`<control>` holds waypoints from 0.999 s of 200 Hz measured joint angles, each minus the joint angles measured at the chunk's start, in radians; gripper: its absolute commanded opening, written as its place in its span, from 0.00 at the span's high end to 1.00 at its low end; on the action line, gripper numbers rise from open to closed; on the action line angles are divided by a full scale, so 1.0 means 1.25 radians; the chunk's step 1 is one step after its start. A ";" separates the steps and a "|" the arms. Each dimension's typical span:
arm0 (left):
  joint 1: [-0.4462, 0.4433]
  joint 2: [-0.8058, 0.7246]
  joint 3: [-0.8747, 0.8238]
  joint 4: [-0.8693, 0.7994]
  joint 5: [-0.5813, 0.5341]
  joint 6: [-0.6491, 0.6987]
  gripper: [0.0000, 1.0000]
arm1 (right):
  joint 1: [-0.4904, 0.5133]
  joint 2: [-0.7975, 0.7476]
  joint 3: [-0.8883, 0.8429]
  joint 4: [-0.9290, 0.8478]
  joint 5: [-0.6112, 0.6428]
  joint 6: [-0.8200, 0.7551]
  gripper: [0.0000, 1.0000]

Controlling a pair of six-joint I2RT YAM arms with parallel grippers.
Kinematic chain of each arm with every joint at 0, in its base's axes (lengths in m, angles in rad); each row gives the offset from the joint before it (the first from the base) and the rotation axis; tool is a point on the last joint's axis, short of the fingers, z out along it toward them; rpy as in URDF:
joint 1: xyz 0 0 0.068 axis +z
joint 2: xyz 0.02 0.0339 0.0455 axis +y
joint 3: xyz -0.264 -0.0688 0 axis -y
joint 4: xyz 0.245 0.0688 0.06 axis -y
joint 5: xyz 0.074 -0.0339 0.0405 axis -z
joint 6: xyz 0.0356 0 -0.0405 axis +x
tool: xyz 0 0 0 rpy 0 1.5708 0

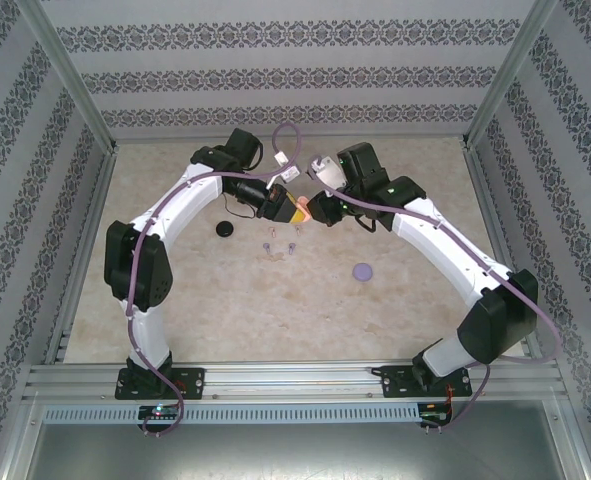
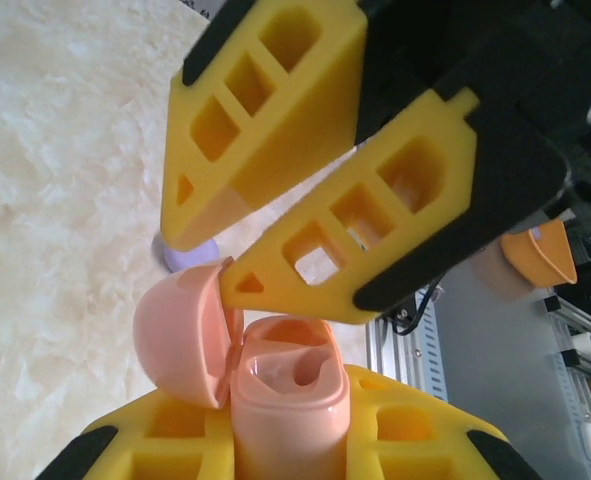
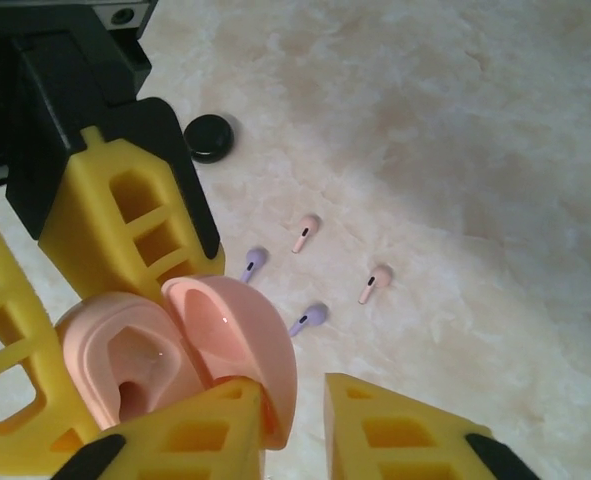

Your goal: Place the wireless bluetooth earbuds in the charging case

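Above the middle of the bench [image 1: 275, 310] the two arms meet nose to nose. The left pincer [image 1: 295, 210] is clamped tight on the pink charging case [image 2: 290, 400], one yellow finger on each side of its body. The case's lid [image 2: 180, 335] is swung wide open on its hinge and the moulded sockets inside face up.

The right pincer [image 3: 295, 385] stands a little way open with nothing between its fingers. One fingertip [image 2: 237, 282] seems to rest against the lid's rim, though from the left wrist camera's angle I can't be sure they touch.

The earbuds lie loose on the bench, below the held case. Two pink earbuds [image 3: 305, 232] [image 3: 375, 284] and two purple earbuds [image 3: 254, 263] [image 3: 308, 319] are scattered close together without touching.

From overhead, a black disc [image 1: 224, 231] sits at about ten o'clock from that little cluster. A purple disc [image 1: 363, 271] sits farther off, at about four o'clock. Both lie flat and apart from everything else.
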 measured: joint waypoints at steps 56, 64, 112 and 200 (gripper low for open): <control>0.016 -0.080 -0.133 0.100 -0.009 -0.074 1.00 | -0.061 -0.111 -0.024 0.052 -0.097 0.074 0.61; 0.024 -0.095 -0.159 0.126 -0.014 -0.089 1.00 | -0.073 -0.148 -0.038 0.064 -0.109 0.088 0.57; 0.103 -0.261 -0.359 0.376 -0.106 -0.241 1.00 | -0.085 -0.295 -0.153 0.123 -0.139 0.202 0.42; 0.121 -0.576 -0.645 0.839 -0.417 -0.453 1.00 | 0.068 0.016 -0.174 0.125 0.033 0.411 0.43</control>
